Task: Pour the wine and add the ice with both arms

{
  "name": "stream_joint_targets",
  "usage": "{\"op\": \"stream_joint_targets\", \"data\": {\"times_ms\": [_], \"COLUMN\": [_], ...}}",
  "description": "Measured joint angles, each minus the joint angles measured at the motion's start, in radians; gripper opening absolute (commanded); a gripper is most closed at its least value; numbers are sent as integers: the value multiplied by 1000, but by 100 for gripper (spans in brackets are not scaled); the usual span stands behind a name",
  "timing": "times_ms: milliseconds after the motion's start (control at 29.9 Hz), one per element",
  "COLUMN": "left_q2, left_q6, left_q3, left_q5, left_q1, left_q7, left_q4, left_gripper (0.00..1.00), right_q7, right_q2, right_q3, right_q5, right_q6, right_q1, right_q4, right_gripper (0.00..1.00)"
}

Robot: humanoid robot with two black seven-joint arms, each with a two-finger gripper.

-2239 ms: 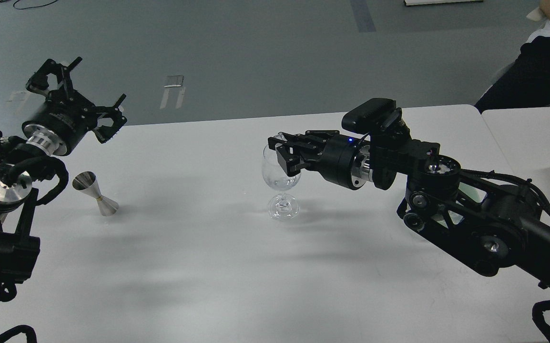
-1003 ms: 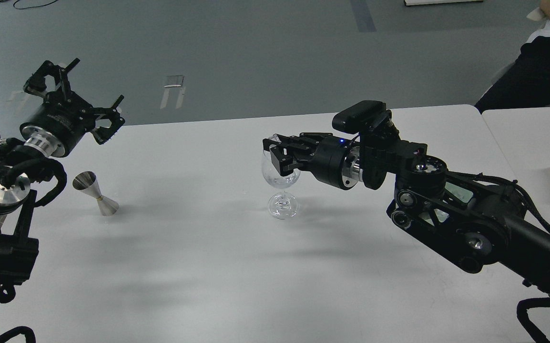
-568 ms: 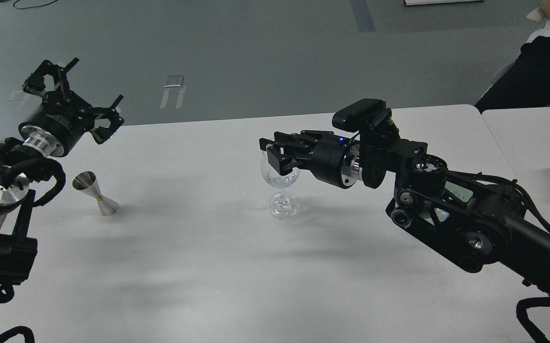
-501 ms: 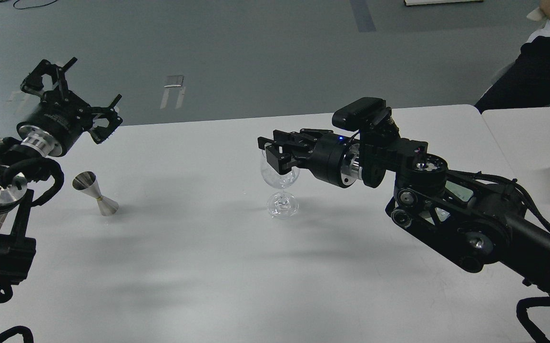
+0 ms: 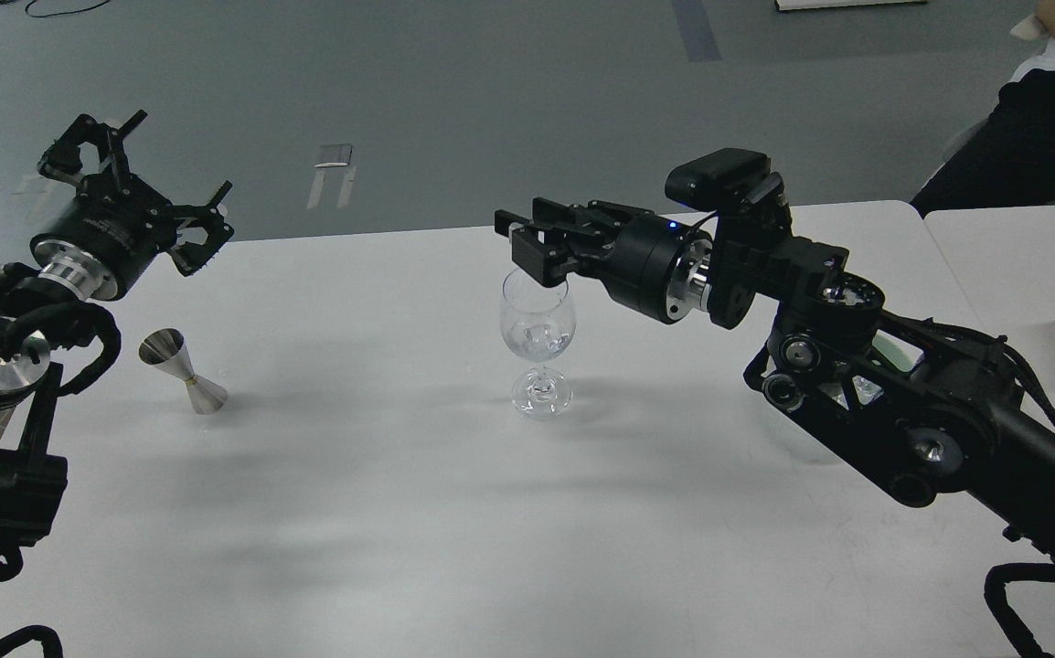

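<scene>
1. 1 white table (image 5: 381, 512) carries 1 wine glass and 1 jigger.
2. 2 black arms reach in. The right gripper (image 5: 527, 245) points left, just above the glass rim, holding nothing; its jaws are spread. The left gripper (image 5: 145, 179) is raised, pointing level and away, jaws spread wide, empty.
3. 1 wine glass (image 5: 538, 343) stands upright, long axis vertical.
4. 1 steel jigger (image 5: 182, 370) stands upright, near the left arm.
5. Ice (image 5: 537, 340) lies inside the glass bowl; the cubes cannot be counted.

A white surface (image 5: 381, 512) fills the near view; beyond lies grey floor (image 5: 491, 100), with a second white table (image 5: 1012, 256) at right.
</scene>
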Motion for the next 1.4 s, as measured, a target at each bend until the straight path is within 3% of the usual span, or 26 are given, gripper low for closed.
{"op": "stream_joint_targets", "data": {"times_ms": [301,668,869,1404], "left_q2": [2,3,1,-16], "left_q6": [-3,-12,-57,-50], "left_q3": [3,-2,-25,-32], "left_q5": [0,-1,-62,-75], "left_q1": [-2,-2,0,-1], "left_q7": [0,-3,-9,-20], "left_q4": [0,0,1,43], "left_gripper": [98,98,98,98], "right_q7": [3,11,12,15], "right_q2": [54,121,123,134], "right_q3": [224,504,618,785], "right_q5": [226,943,1094,1434], "right_q6": [-36,-167,-171,-154], "right_q1": [-4,-4,-14,-29], "right_q4": [-14,-76,-160,-419], "right_gripper": [100,100,100,100]}}
